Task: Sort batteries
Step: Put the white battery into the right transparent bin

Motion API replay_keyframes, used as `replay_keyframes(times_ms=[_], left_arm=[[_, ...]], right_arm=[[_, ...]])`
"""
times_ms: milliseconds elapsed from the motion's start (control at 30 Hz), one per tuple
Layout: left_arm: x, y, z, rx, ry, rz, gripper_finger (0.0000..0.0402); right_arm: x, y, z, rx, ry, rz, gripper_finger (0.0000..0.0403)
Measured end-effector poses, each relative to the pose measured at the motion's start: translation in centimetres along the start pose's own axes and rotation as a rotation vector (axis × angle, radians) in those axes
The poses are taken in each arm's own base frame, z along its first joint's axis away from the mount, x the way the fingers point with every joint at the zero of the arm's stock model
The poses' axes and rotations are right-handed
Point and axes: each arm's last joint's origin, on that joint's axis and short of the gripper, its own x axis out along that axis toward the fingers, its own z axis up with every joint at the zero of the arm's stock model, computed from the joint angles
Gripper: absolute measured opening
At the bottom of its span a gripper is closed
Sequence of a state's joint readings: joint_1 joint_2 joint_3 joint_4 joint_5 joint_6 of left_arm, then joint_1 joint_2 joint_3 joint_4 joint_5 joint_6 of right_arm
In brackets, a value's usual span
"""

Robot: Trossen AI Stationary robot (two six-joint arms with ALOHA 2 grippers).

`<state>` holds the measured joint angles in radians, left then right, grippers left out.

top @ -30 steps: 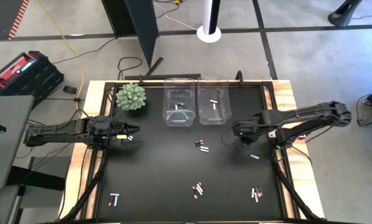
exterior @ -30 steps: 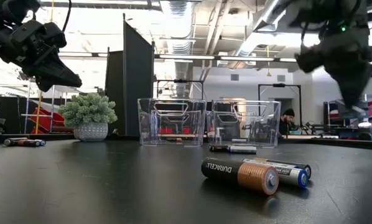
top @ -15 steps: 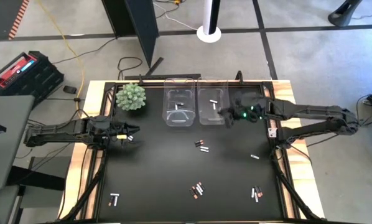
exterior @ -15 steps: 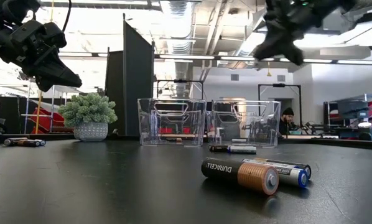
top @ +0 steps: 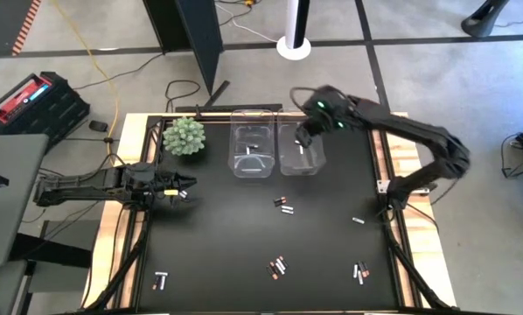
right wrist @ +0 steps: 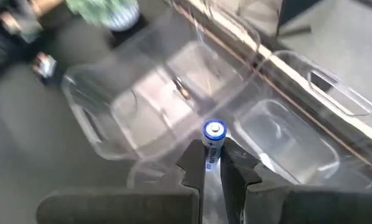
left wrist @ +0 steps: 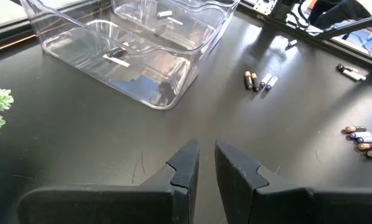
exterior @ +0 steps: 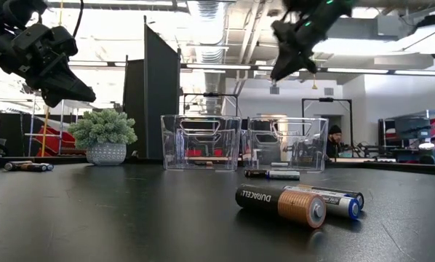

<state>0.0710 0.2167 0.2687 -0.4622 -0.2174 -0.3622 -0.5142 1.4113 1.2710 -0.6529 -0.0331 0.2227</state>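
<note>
My right gripper (top: 303, 136) hangs high over the right clear bin (top: 298, 162) at the table's far edge, shut on a white battery with a blue band (right wrist: 213, 143); the low view shows this gripper (exterior: 283, 69) well above the bins. My left gripper (top: 184, 184) waits over the table's left side, its fingers (left wrist: 187, 163) a narrow gap apart with nothing between them. One white cell (top: 302, 147) lies in the right bin, and other cells lie in the left bin (top: 251, 163). Loose batteries lie on the table in small groups (top: 282, 205), (top: 278, 266), (top: 360, 272). My right gripper pinches the white battery between its two fingers (right wrist: 194, 167), which sit on the battery's body below the blue-banded end (right wrist: 214, 129). That end, with its silver terminal, sticks out past the fingertips. The battery is lifted clear, above the bins.
A small potted plant (top: 184, 136) stands at the far left corner, beside the left bin. More batteries lie near the near left corner (top: 161, 280) and by the right edge (top: 358, 220). A few cells (exterior: 297, 204) lie close to the low camera.
My right gripper has risen from low over the table's right side and swung toward the far edge, ending above the right bin. My left arm has kept still.
</note>
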Motion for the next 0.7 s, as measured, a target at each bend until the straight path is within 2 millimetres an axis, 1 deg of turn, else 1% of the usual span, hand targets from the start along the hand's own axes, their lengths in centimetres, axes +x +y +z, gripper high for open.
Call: replay_keyframes(times_ms=[133,267,367,467,600,700], left_arm=[[0.0,0.0,0.0,0.0,0.0,0.0,0.005],[0.0,0.0,0.0,0.0,0.001,0.001,0.005],[0.0,0.0,0.0,0.0,0.001,0.0,0.005],[0.0,0.0,0.0,0.0,0.001,0.001,0.005],[0.0,0.0,0.0,0.0,0.002,0.001,0.005],[0.0,0.0,0.0,0.0,0.001,0.001,0.005]], right_arm=[[2.8,-1.3,2.1,-0.083,0.191,-0.044,0.0048],[5.4,-2.9,3.0,-0.156,0.401,-0.068,0.0048],[7.2,-4.0,2.8,-0.202,0.53,-0.066,0.0048],[8.9,-4.8,2.3,-0.215,0.604,-0.062,0.0048],[11.3,-5.2,1.4,-0.214,0.665,-0.059,0.0048],[13.0,-5.1,0.6,-0.22,0.717,-0.052,0.0048]])
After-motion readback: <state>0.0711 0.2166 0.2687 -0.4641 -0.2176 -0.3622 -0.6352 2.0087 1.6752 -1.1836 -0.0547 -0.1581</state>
